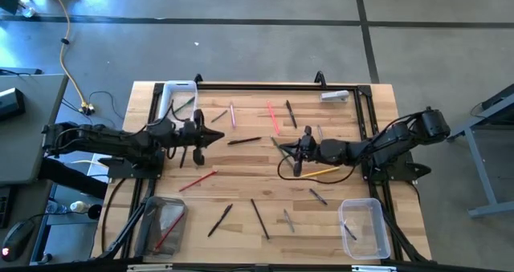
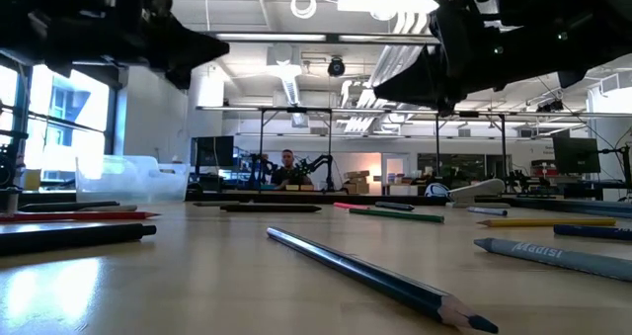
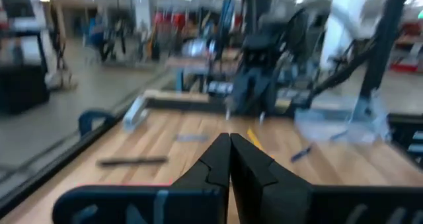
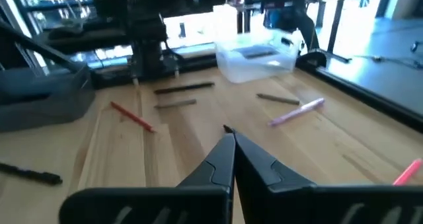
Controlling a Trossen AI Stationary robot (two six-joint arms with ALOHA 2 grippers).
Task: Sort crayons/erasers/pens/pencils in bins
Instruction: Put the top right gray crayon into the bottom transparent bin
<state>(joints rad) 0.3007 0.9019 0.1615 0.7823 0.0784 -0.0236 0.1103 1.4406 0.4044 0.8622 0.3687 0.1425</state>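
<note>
Both grippers hover over the table [image 1: 241, 224], fingers pressed together and empty. A black pen [image 1: 243, 141] lies just beyond the left gripper [image 1: 215, 136], long axis in line with the reach; the right gripper [image 1: 283, 146] is slightly farther. Three bins sit at corners.

Bright ceiling strip lights [image 2: 296, 39] are flooding the room evenly. Daylight is glaring through a window [image 2: 59, 118]. The left wrist view is smearing with motion blur beyond the closed jaws, while ahead of the right jaws the tabletop [image 4: 198, 128] is staying reasonably sharp.
</note>
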